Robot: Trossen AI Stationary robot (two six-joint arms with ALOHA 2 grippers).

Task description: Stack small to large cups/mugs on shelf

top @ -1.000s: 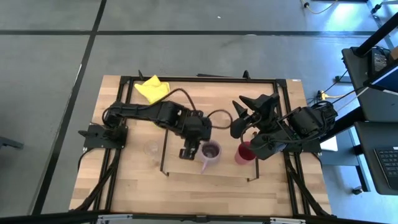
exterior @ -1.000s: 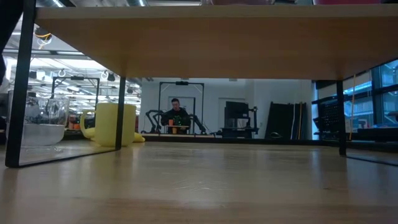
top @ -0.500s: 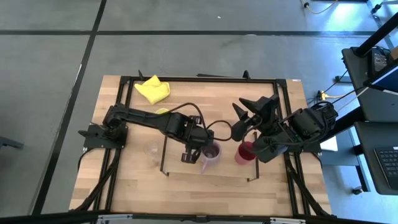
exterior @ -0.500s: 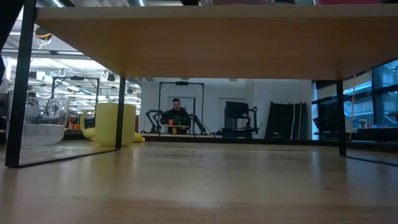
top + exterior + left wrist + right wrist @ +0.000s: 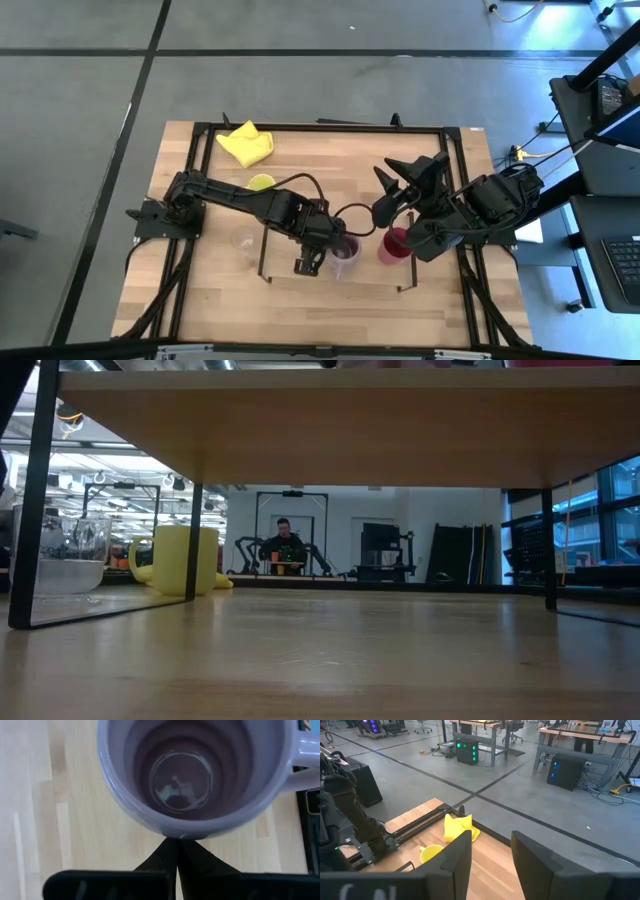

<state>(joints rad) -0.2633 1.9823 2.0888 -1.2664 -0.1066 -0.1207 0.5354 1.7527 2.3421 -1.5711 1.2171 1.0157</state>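
Two dark fingers of the left gripper (image 5: 177, 865) are seen pressed together in the left wrist view, their tips meeting just at the outer wall of the purple handled ceramic mug (image 5: 192, 772), with nothing held between them. The mug stands upright on the low light-wood shelf board with thin black end frames (image 5: 372, 271), its handle pointing away to one side in the wrist view. In the high view the left gripper (image 5: 309, 262) is placed over the shelf, just beside the purple mug (image 5: 345, 252), and the tall red handleless cup (image 5: 393, 245) stands near the mug on the same board, towards the right arm.

The right gripper (image 5: 491, 851) is held with its fingers spread apart and empty; in the high view the right gripper (image 5: 408, 175) is raised beside the red cup, towards the far edge of the table.

The small clear glass (image 5: 243, 241) is set on the wooden tabletop (image 5: 200, 290) just outside the shelf's left frame. The yellow-green handled mug (image 5: 261, 183) is placed farther back, partly covered by the left arm, and the crumpled yellow cloth (image 5: 245, 143) lies near the far left corner. In the low view the glass (image 5: 70, 555) and the yellow-green mug (image 5: 182, 559) are seen beyond the shelf's underside.
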